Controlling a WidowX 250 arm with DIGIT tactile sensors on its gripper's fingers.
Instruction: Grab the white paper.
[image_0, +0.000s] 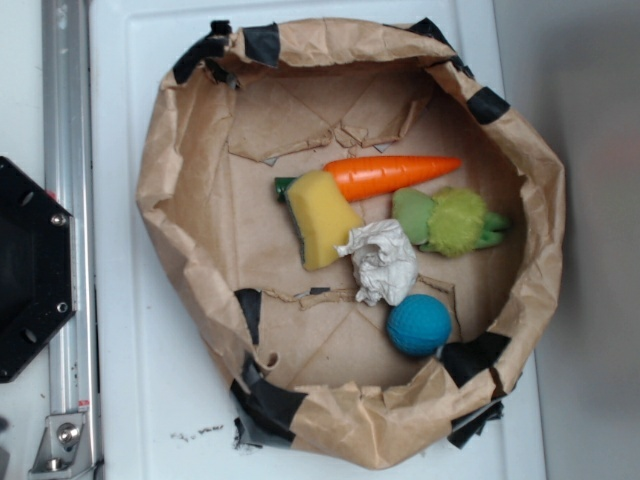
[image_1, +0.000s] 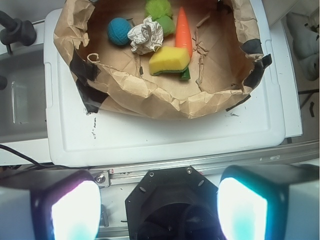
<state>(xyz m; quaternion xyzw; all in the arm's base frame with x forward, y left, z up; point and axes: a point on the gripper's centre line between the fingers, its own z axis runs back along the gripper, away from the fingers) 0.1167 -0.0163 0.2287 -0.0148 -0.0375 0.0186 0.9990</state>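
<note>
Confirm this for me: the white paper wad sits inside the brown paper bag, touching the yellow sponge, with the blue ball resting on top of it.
Not quite. The blue ball is not on top of the white paper; it lies beside it on the floor of the brown paper bag, as the exterior view shows. The rest holds: the wad sits inside the bag, against the yellow sponge.

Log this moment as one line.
phase: pre-approach | gripper: jaws open, far from bag | white paper: untouched, between sponge and blue ball
</note>
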